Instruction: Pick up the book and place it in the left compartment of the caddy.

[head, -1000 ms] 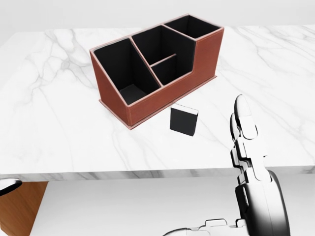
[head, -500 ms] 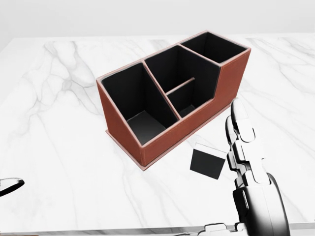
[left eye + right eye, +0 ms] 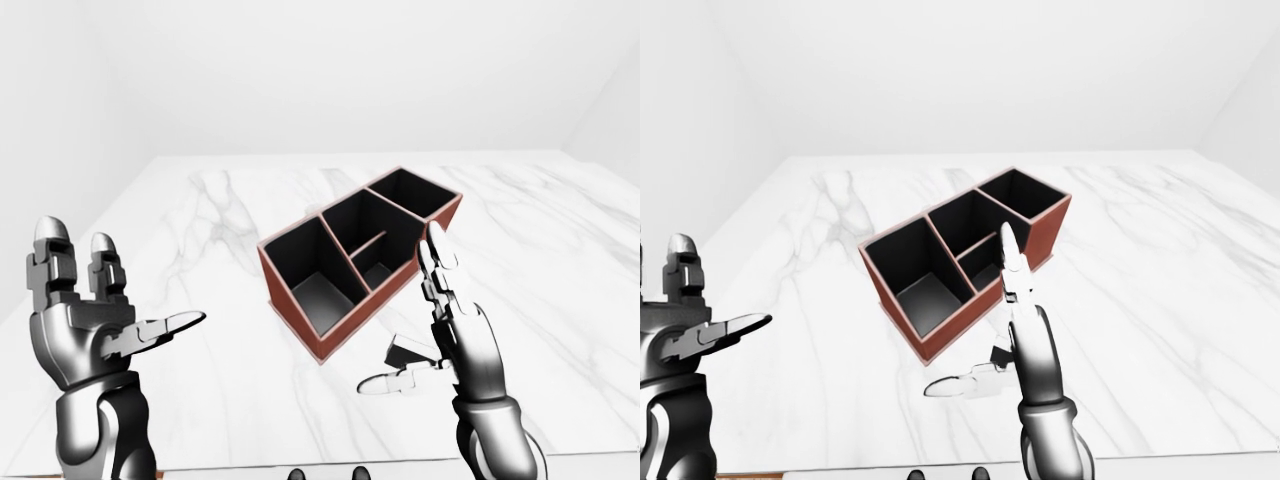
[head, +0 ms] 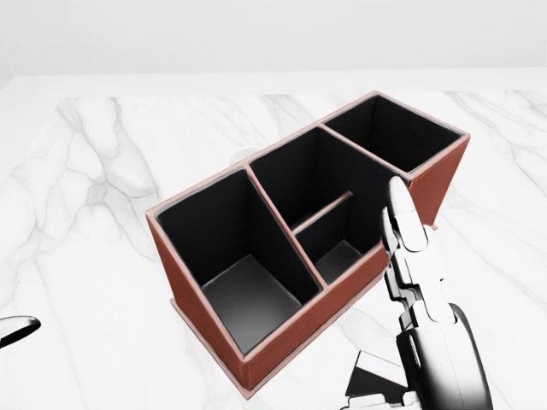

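Note:
The brown caddy [image 4: 197,309] with black insides stands slantwise on the white marble table [image 4: 85,213]. Its left compartment [image 4: 242,286] is the widest, and I see nothing in it. The small dark book [image 3: 403,349] lies on the table just below the caddy's near wall, largely covered by my right hand. My right hand [image 3: 404,314] is open above the book, fingers pointing up and thumb [image 3: 385,382] stretched left, holding nothing. At the left of the left-eye view my left hand [image 3: 130,282] is raised and open, well clear of the caddy.
The table's near edge [image 3: 300,465] runs along the bottom of the eye views. White walls surround the table. Only the tip of my left thumb [image 4: 15,328] shows at the head view's left edge.
The whole picture has shifted: the camera moved in toward the table, so the caddy looks bigger and lower. The book now appears nearer the bottom edge and is partly behind my right hand.

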